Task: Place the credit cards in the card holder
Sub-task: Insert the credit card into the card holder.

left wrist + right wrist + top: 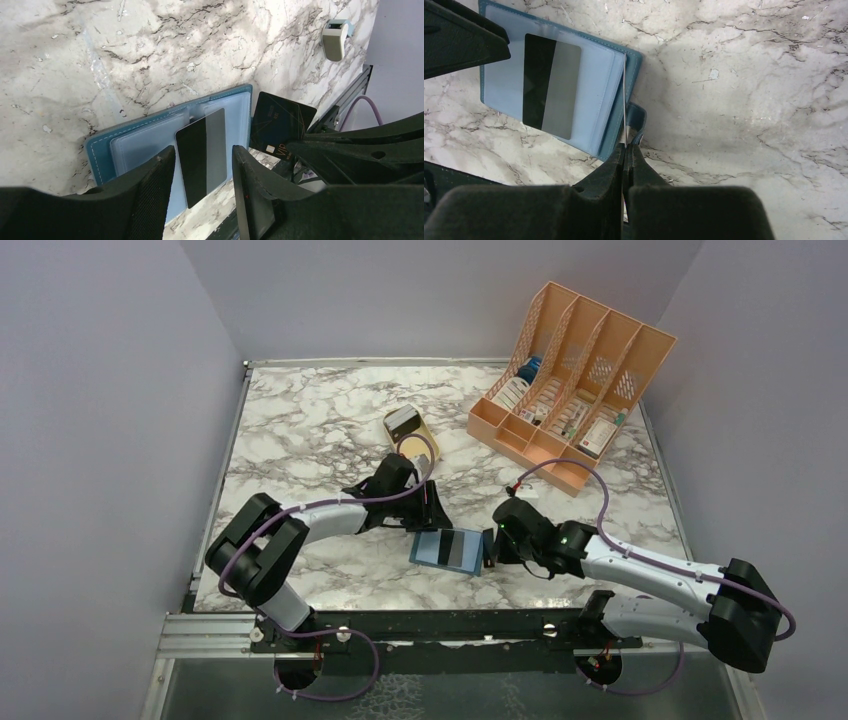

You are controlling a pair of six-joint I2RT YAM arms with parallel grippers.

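Note:
The card holder [432,549] lies open on the marble, pale blue pockets up, and shows in both wrist views [145,140] [594,95]. A black-and-grey credit card [461,548] [202,152] [551,85] rests on its blue face, one end sticking past the holder's edge. My left gripper [432,518] [202,162] hovers just over that card, open, its fingers apart from it. My right gripper [492,548] [625,147] is shut on a second credit card, dark with gold print [280,125], standing on edge [625,100] at the holder's right rim.
An orange slotted file rack [570,380] with small items stands at the back right. A tan oval tray [412,440] sits behind the left gripper. The metal front rail [400,630] runs close below the holder.

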